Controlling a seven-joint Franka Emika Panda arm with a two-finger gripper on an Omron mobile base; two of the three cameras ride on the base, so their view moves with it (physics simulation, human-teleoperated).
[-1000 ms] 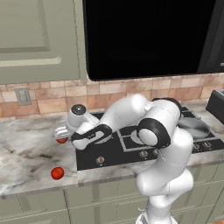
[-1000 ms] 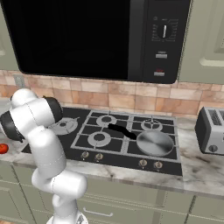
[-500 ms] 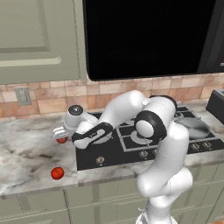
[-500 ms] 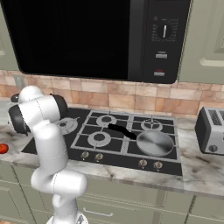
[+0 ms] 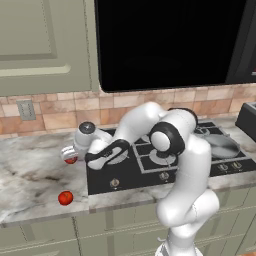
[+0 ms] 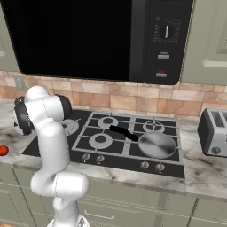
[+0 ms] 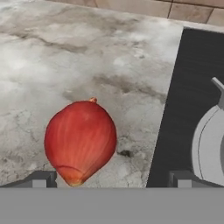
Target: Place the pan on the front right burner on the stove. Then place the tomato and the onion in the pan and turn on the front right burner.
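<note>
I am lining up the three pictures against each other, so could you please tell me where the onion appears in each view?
Left base view: the onion is at centre left on the counter, partly hidden behind the hand.
Right base view: I cannot make it out.
Hand view: lower left of centre, on the marble.
Shared landmark: the stove, whose left edge lies beside the onion.

Glossy white arm [image 5: 187, 170] (rounded links), dark joints

Red onion [image 7: 80, 141], grey-veined marble counter [image 7: 87, 65]
</note>
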